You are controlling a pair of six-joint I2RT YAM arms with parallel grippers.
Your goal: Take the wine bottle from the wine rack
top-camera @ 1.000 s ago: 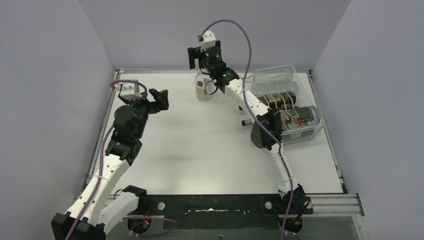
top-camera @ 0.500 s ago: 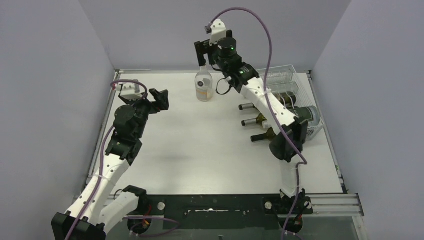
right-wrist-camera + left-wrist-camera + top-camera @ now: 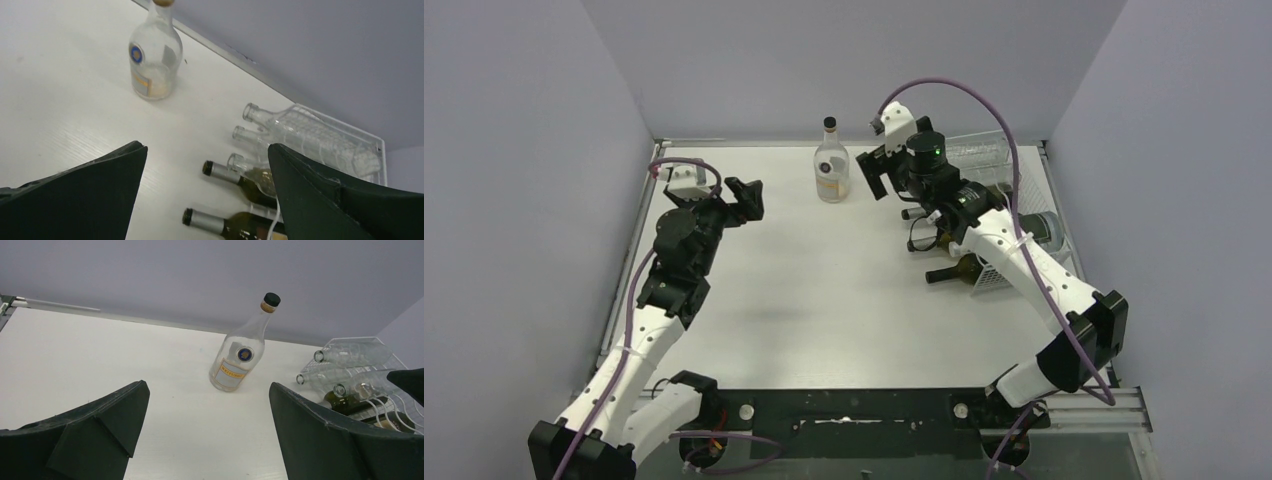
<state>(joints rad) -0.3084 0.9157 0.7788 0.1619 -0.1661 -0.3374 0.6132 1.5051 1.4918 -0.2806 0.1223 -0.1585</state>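
A clear bottle point(image 3: 830, 165) with a cork and an orange label stands upright on the table, left of the white wire wine rack point(image 3: 1002, 150). It also shows in the left wrist view as the clear bottle point(image 3: 243, 351) and in the right wrist view point(image 3: 152, 60). Dark wine bottles point(image 3: 240, 177) with silver necks lie in the wine rack point(image 3: 372, 145) beside clear ones point(image 3: 300, 127). My right gripper point(image 3: 874, 178) hangs open and empty between the standing bottle and the rack. The left gripper point(image 3: 746, 195) is open, far left of the bottle.
Dark bottle necks point(image 3: 946, 272) stick out of the rack toward the table's middle, under my right forearm. Grey walls close in the table on three sides. The rack point(image 3: 360, 370) sits at the back right corner.
My right gripper, open throughout, has drawn back from the standing bottle's neck, down and to the right toward the rack. The right elbow swung outward. The bottle stays upright; the left arm is still.
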